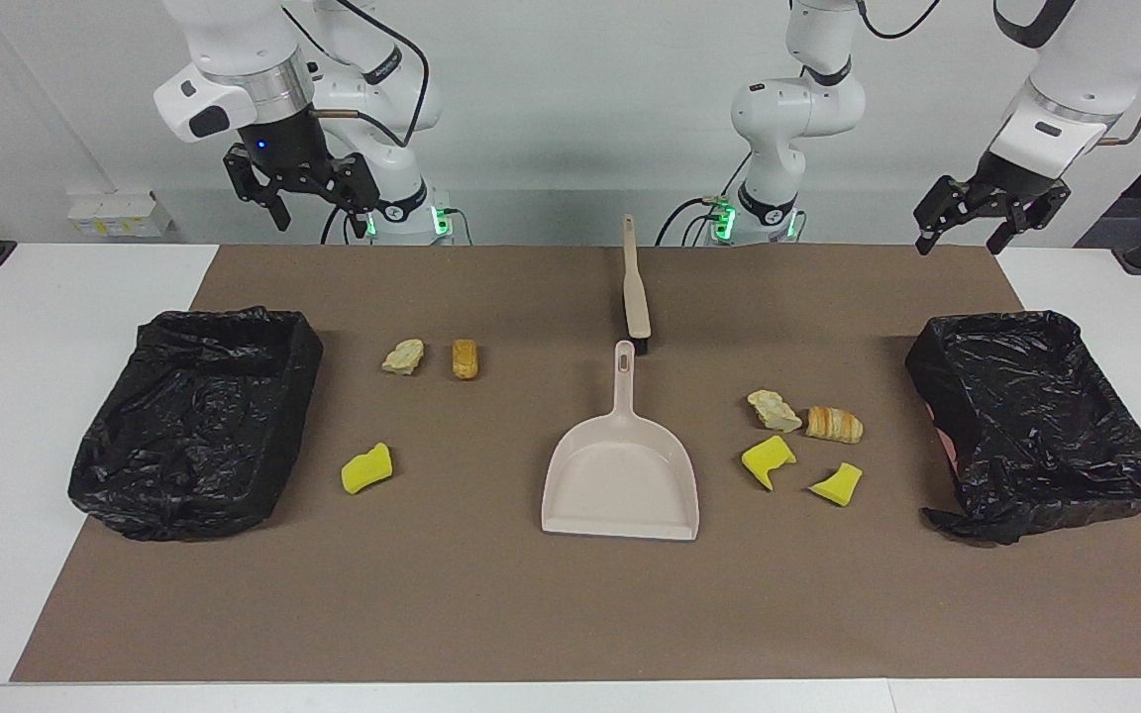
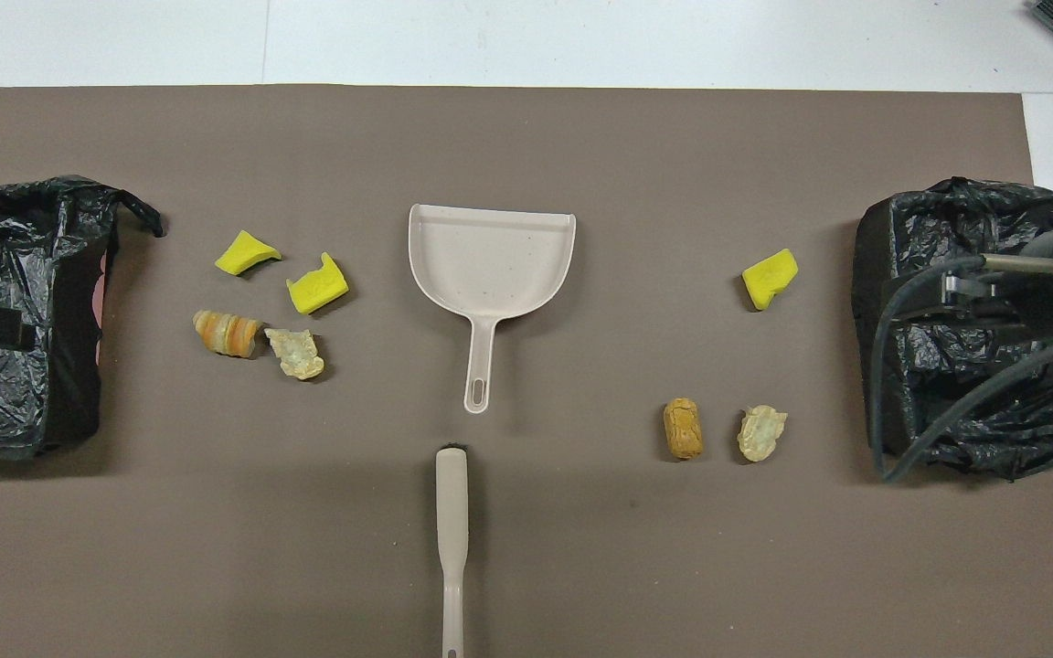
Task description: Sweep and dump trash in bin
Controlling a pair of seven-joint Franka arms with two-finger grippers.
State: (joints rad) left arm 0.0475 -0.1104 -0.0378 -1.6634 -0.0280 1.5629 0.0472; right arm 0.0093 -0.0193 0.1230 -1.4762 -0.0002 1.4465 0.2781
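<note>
Both grippers point(image 1: 301, 198) visible in facing view

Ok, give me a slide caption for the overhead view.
Start of sweeping: dustpan and brush lie mid-mat, seven trash scraps in two clusters, a black-lined bin at each end.

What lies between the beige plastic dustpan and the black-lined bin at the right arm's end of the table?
Three scraps: a yellow sponge chunk, a golden-brown bread piece and a pale beige lump on brown paper. Both views show it.
</note>
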